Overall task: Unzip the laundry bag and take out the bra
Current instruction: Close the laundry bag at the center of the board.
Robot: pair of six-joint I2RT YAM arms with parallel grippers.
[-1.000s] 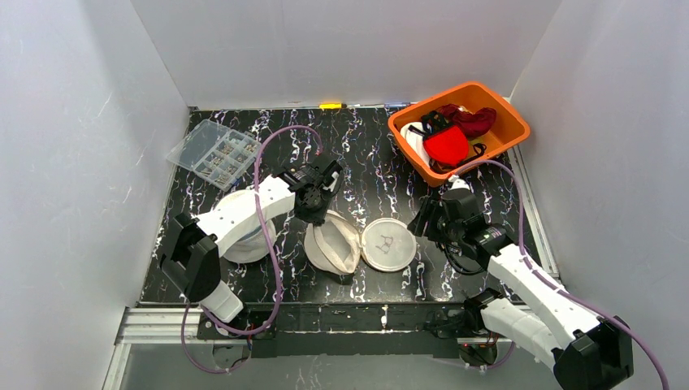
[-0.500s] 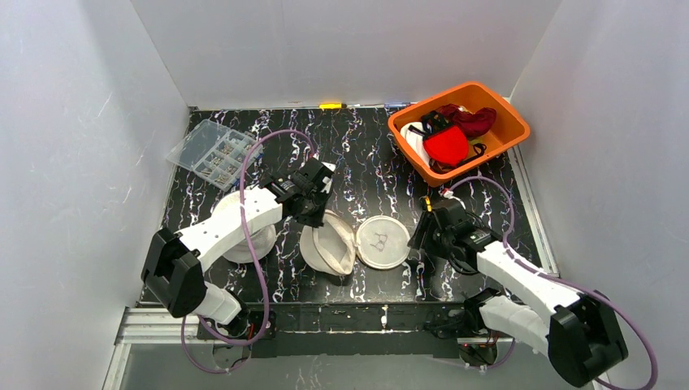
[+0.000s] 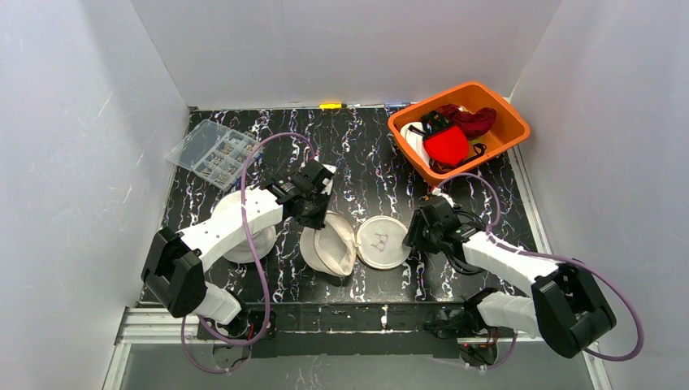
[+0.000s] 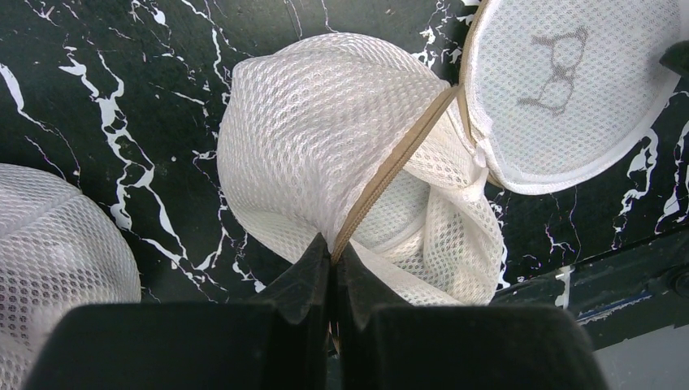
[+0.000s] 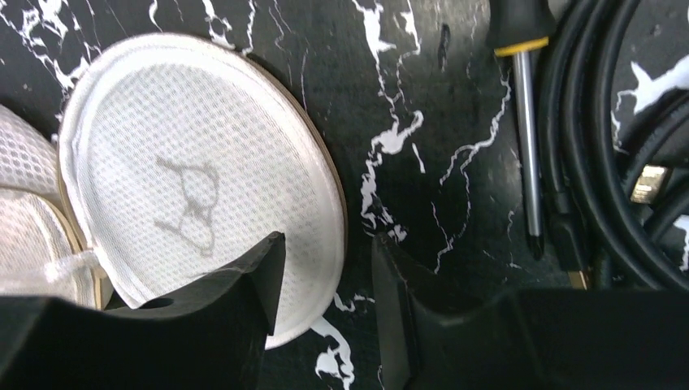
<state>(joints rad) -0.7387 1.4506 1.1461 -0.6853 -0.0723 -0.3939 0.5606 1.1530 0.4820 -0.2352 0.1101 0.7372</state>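
The laundry bag is a round white mesh pouch lying open on the black marbled table. Its flat lid, printed with a grey bra outline, is folded out to the right. My left gripper is shut on the bag's tan zipper band at the rim nearest it. My right gripper is open and low over the lid's right edge, one finger above the mesh and the other over the table. Only white mesh folds show inside the bag; the bra is hidden.
An orange bin with red and dark garments stands at the back right. A clear parts box lies at the back left. A second white mesh dome sits under my left arm. A screwdriver and black cables lie right of the lid.
My left gripper has closed on the zipper band and drawn the bag slightly left. My right arm has swung down and left to the lid's edge, its jaws narrowing a little.
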